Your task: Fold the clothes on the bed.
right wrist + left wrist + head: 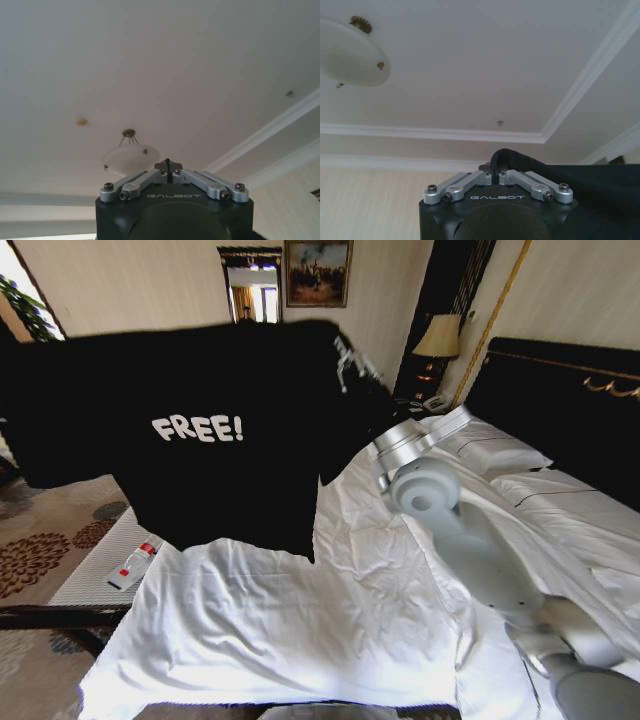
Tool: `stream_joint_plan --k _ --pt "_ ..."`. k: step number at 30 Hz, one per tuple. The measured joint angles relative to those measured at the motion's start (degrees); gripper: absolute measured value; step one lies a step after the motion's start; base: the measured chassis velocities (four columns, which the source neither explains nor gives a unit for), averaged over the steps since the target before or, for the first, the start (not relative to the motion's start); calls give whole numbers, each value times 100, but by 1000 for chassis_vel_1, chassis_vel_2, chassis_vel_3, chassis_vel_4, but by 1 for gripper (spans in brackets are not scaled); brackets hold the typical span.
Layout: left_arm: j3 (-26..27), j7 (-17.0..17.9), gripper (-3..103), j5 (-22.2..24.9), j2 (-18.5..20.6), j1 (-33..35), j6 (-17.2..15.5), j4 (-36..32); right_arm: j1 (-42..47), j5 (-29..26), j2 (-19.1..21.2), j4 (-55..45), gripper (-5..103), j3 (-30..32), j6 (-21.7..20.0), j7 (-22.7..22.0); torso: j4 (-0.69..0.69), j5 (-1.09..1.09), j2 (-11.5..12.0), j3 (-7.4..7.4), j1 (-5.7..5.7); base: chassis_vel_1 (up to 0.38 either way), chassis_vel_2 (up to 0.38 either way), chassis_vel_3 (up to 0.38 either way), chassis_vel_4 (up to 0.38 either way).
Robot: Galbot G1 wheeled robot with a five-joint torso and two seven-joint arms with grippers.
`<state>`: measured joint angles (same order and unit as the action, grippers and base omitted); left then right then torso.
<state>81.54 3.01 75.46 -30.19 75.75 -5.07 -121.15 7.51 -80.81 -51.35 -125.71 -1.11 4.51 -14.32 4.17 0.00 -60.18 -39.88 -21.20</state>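
Hanging T-shirt (590, 185) pinched between left gripper (495, 173) fingers.

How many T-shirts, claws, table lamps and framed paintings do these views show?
T-shirt: 1
Claws: 2, left claw and right claw
Table lamp: 1
Painting: 1
Total: 5

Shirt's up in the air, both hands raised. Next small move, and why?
Probably lower both hands to lay the T-shirt flat on the bed. It hangs spread above the white duvet, lettering facing the head camera; the left hand is shut on a bunch of its fabric, and the right hand points at the ceiling.
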Motion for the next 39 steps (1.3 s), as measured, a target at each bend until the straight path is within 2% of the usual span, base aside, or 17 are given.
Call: stream_joint_plan --k 1,4,7,11,14,15,18,21,22,25,26,31,33,37,39 --pt "0 0 1 0 0 0 0 0 0 0 0 0 0 0 0 0 0 0 0 0 0 0 0 0 0" --pt "406 -4 1 418 195 110 -132 -176 -347 -488 298 -247 0 171 -110 -110 2 1 -1 0 0 0 0 0 0" --pt "595 -11 1 600 221 229 -228 -334 -403 -786 638 -424 0 391 -191 -146 3 2 -1 0 1 0 0 0 0" --pt "487 -14 1 579 189 245 -251 -382 -223 -778 818 -472 0 495 -225 -110 3 1 -1 0 1 0 0 0 0" --pt "87 8 1 447 175 147 -289 -366 14 -589 887 -405 0 486 -261 -75 3 0 -1 0 1 0 0 0 0" --pt "87 8 1 447 175 147 -289 -366 14 -589 887 -405 0 486 -261 -75 3 0 -1 0 1 0 0 0 0" --pt "-488 88 1 241 196 -61 -338 -198 161 -388 818 -193 0 312 -300 -68 3 1 -1 0 1 0 0 0 0" --pt "-1203 212 1 24 218 -585 -349 47 138 -187 571 229 0 -42 -314 -67 3 1 -1 -1 1 0 0 0 0" --pt "-1203 212 1 24 218 -585 -349 47 138 -187 571 229 0 -42 -314 -67 3 1 -1 -1 1 0 0 0 0" --pt "-1689 403 1 -47 226 -960 -350 223 -66 35 244 797 0 -469 -272 -55 5 -3 0 -2 0 0 0 0 0" --pt "-1706 452 1 -37 251 -1003 -350 256 -171 108 109 1025 0 -614 -248 -41 1 -2 0 -2 -1 0 0 0 0" --pt "-1574 517 1 149 433 -1067 -329 262 -436 156 -115 1303 0 -761 -217 -2 1 -2 0 -2 -2 0 0 0 0" --pt "-1533 517 1 180 454 -1061 -322 240 -450 155 -116 1298 0 -761 -216 4 2 -2 0 -2 -2 0 0 0 0" --pt "-1013 519 1 466 513 -813 -302 -193 -416 49 50 864 0 -520 -218 21 2 0 0 0 0 0 0 0 0" --pt "-944 519 1 496 494 -763 -302 -294 -351 19 115 747 0 -442 -221 10 2 0 -1 0 1 0 0 0 0"
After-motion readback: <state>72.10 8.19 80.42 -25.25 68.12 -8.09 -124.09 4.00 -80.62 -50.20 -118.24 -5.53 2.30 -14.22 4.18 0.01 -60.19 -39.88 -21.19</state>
